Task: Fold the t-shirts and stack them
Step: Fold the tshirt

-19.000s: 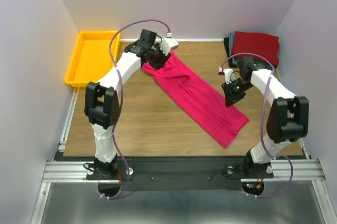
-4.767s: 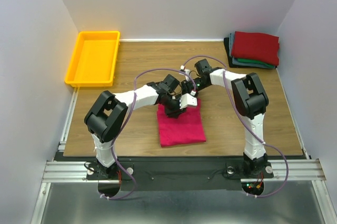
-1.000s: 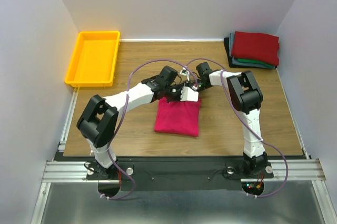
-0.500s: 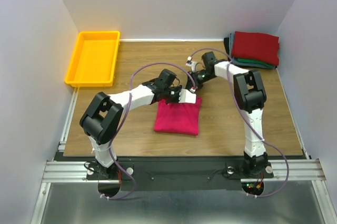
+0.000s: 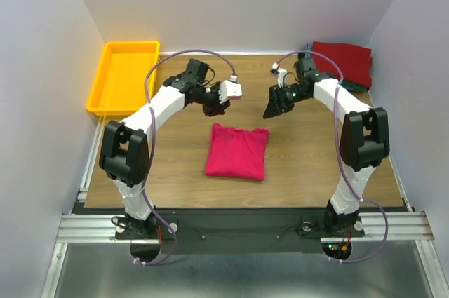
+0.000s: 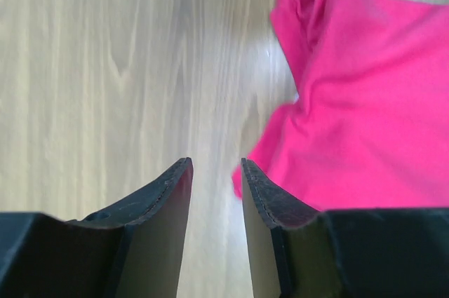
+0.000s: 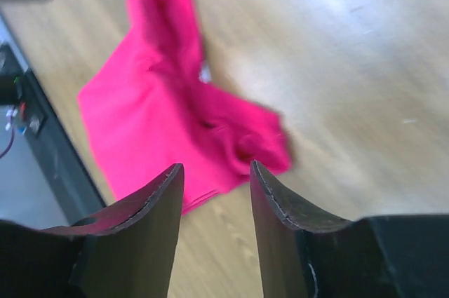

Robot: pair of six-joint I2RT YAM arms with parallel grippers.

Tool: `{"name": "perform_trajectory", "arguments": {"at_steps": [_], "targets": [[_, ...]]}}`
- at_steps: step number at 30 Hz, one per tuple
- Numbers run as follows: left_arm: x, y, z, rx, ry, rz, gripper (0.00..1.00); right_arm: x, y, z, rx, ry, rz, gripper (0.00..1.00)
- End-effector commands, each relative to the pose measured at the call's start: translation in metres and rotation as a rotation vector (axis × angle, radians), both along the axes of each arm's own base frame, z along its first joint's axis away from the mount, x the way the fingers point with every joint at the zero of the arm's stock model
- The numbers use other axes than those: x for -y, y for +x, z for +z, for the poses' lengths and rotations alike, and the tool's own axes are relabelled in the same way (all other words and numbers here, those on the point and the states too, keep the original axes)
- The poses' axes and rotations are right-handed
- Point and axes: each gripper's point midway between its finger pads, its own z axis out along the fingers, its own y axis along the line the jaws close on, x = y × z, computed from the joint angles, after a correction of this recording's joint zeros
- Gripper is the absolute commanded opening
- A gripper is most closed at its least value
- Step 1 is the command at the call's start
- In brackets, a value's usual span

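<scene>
So here's where I'm at. The crimson t-shirt (image 5: 237,152) is folded into a roughly square packet and lies flat on the bench (image 5: 175,158), about in the middle and a bit toward the near edge. Neither of my claws is touching it.

My left claw (image 5: 217,104) hangs over bare wood, off to the far-left of the packet. Its fingers are spread a little with nothing between them; in the left wrist cam the gap between the tips (image 6: 214,165) shows only bench. The shirt (image 6: 365,102) sits off to the right in that view, and one corner looks bunched up rather than flat.

My right claw (image 5: 272,106) is on the other side, far-right of the packet, also parted and empty. Its wrist cam looks past the fingers (image 7: 216,168) at the shirt (image 7: 161,123). It's blurry, but the edge closest to the claw is rumpled, with a ridge of cloth sticking up.

The stack of folded t-shirts (image 5: 342,63) sits in the far right corner with the dark red one on top. My right arm covers part of it, so I can't make out the layers underneath. The yellow tray (image 5: 126,77) is at the far left.
</scene>
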Motion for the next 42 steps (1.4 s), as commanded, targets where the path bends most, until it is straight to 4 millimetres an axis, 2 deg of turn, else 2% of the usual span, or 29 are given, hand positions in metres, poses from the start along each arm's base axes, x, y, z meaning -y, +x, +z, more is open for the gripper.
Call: {"name": "perform_trajectory", "arguments": {"at_steps": [1, 4, 8, 9, 21, 26, 29, 30, 32, 33, 35, 42], "targets": [[-0.015, -0.045, -0.022, -0.277, 0.021, -0.018, 0.46, -0.012, -0.029, -0.006, -0.051, 0.014, 0.063, 0.47], [-0.021, -0.05, -0.048, -0.36, 0.047, 0.001, 0.46, -0.018, -0.038, -0.023, -0.07, -0.021, 0.096, 0.44], [-0.024, -0.044, -0.062, -0.393, 0.052, 0.028, 0.46, -0.02, -0.043, -0.038, -0.059, -0.071, 0.13, 0.44], [-0.023, -0.038, -0.067, -0.383, 0.054, 0.037, 0.46, -0.021, -0.044, -0.043, -0.06, -0.084, 0.139, 0.44], [-0.025, -0.035, -0.083, -0.392, 0.082, 0.024, 0.45, -0.016, -0.059, -0.056, -0.054, -0.127, 0.187, 0.43], [-0.023, -0.034, -0.082, -0.39, 0.083, 0.01, 0.36, -0.016, -0.066, -0.061, -0.068, -0.137, 0.211, 0.38], [-0.024, -0.034, -0.081, -0.384, 0.085, -0.004, 0.25, -0.017, -0.067, -0.062, -0.069, -0.14, 0.225, 0.26], [-0.024, -0.033, -0.079, -0.384, 0.083, -0.005, 0.17, -0.017, -0.067, -0.061, -0.067, -0.14, 0.224, 0.16], [-0.024, -0.033, -0.075, -0.382, 0.08, -0.008, 0.09, -0.017, -0.064, -0.055, -0.051, -0.14, 0.224, 0.05], [-0.024, -0.032, -0.073, -0.378, 0.078, -0.006, 0.01, -0.017, -0.063, -0.051, -0.045, -0.142, 0.223, 0.03], [-0.025, -0.031, -0.064, -0.363, 0.065, -0.003, 0.0, -0.018, -0.058, -0.043, -0.022, -0.143, 0.218, 0.01], [-0.029, -0.019, -0.037, -0.306, 0.044, 0.004, 0.0, -0.019, -0.042, -0.016, 0.043, -0.154, 0.2, 0.01]]}}
